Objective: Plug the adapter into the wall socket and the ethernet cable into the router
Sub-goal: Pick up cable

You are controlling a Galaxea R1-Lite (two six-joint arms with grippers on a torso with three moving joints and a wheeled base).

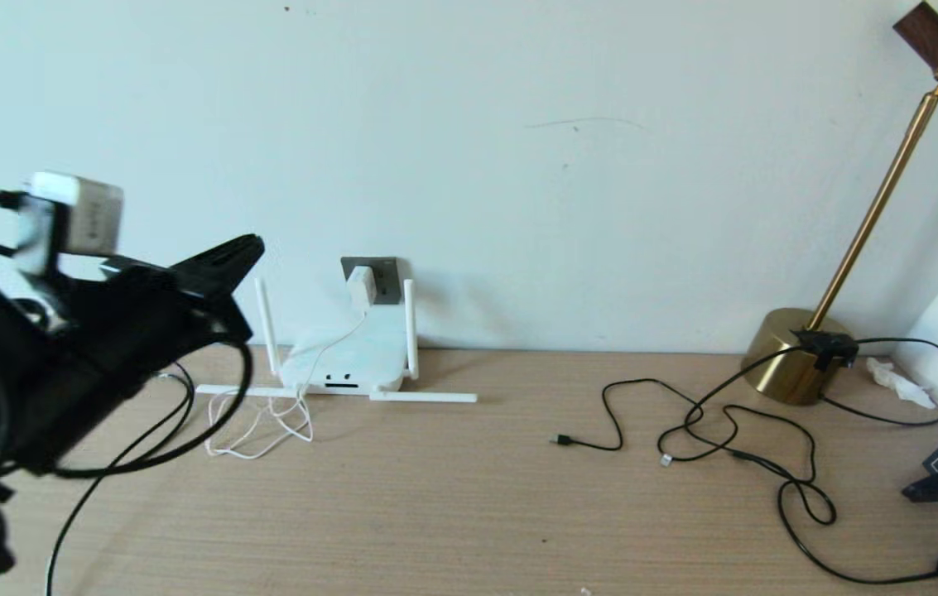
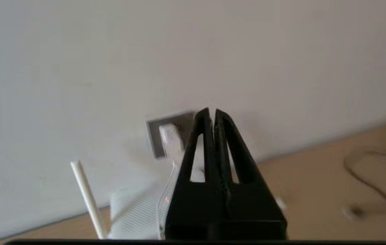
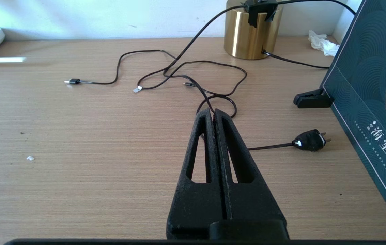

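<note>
From the head view we read no writing. The adapter [image 1: 360, 287] sits in the wall socket [image 1: 372, 279], low on the pale wall at about 9 o'clock from the picture's centre. Its thin white cord [image 1: 257, 422] drops over the router [image 1: 346, 360] and loops on the wooden tabletop [image 1: 435, 497]. The router leans against the wall just under the socket, two antennas upright, two lying flat. The left tool [image 1: 224, 265] hangs raised at 9 o'clock, short of the router, with a black cable [image 1: 146, 451] looping beneath the arm. Wide bare tabletop lies between the router and the brass lamp [image 1: 796, 356] at 3 o'clock, whose thin black cords [image 1: 733, 430] sprawl there.

In the left wrist view, the left tool [image 2: 212, 114] has its fingers pressed together, holding nothing we can see, pointing at the socket and adapter [image 2: 170, 139] above the router [image 2: 138, 211].

In the right wrist view, the right tool [image 3: 213, 114] is closed and empty, low over the tabletop near the lamp cords. A dark green box [image 3: 373, 95] at 3 o'clock bears pale Chinese characters. A black plug [image 3: 310, 140] lies beside it, and crumpled tissue [image 3: 322, 42] lies by the lamp base.
</note>
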